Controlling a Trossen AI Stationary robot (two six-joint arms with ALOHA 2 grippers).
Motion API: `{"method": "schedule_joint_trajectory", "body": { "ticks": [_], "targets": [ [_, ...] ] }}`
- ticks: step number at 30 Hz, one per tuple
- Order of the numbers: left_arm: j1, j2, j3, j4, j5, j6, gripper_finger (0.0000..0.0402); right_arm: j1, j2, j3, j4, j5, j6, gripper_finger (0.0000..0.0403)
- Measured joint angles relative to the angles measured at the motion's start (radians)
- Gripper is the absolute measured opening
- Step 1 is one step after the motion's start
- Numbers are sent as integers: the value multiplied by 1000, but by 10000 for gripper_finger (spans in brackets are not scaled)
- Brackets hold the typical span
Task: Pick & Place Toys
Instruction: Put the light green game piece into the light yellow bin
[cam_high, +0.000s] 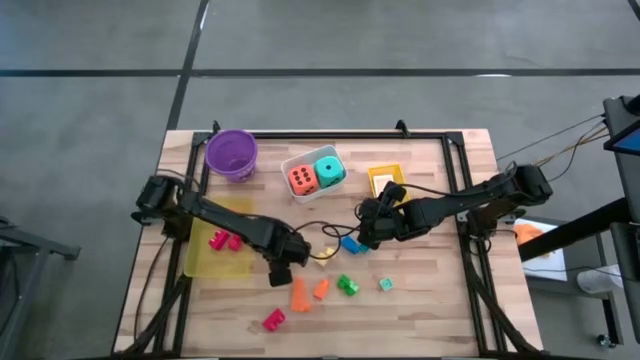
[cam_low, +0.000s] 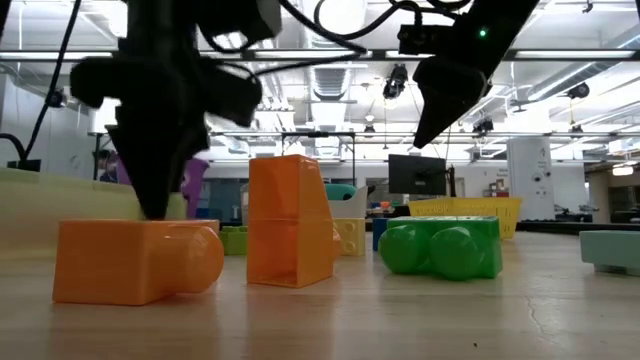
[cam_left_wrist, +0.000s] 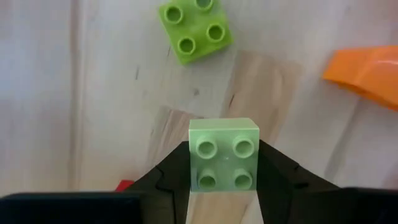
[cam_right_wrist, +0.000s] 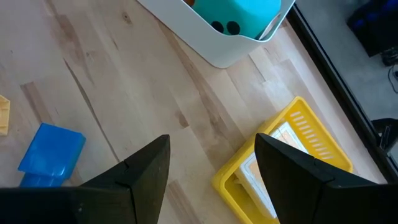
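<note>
Left wrist view shows the left hand (cam_left_wrist: 222, 186) closed on a pale green block (cam_left_wrist: 223, 163), pinched between its two fingers above the counter (cam_left_wrist: 112, 93), with a brighter green block (cam_left_wrist: 195, 29) lying at 12 o'clock from it and an orange block (cam_left_wrist: 367, 71) at 2 o'clock. Seen from the high view, the right hand (cam_high: 372, 228) hovers near the counter's middle, its fingers parted and holding nothing, a blue block (cam_high: 351, 244) just at its 7 o'clock and the white tray (cam_high: 300, 166) with the orange die (cam_high: 302, 179) and teal die (cam_high: 329, 171) at its 10 o'clock.
</note>
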Motion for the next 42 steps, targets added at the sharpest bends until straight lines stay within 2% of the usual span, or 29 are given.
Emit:
{"method": "schedule_joint_trajectory", "body": {
  "ticks": [5, 9, 13, 18, 22, 26, 31, 35, 40, 42],
  "targets": [
    [0, -116, 2, -7, 0, 12, 125, 0, 0, 0, 1, 0, 0, 233],
    [0, -234, 2, -72, 3, -5, 125, 0, 0, 0, 1, 0, 0, 233],
    [-1, -356, 2, -230, 0, -46, 125, 0, 0, 0, -1, 0, 0, 233],
    [-1, -481, -5, -472, -55, -189, 125, 0, 0, -4, -1, 0, 0, 233],
    [-1, -562, -40, -541, -109, -281, 125, -1, 0, -4, 1, 0, 0, 233],
    [17, -627, -113, -540, -168, -345, 125, -1, 0, -4, 1, 0, 2, 233],
    [129, -677, -238, -526, -178, -418, 125, -1, 0, -5, 4, 0, 5, 233],
    [269, -682, -348, -455, -152, -417, 125, 0, 0, -5, 8, 0, 4, 233],
    [447, -682, -482, -226, -22, -342, 125, 0, 0, -6, 11, 0, 1, 233],
    [491, -675, -514, -203, -16, -322, 125, 0, 0, -6, 11, 0, 0, 233]
  ]
}}
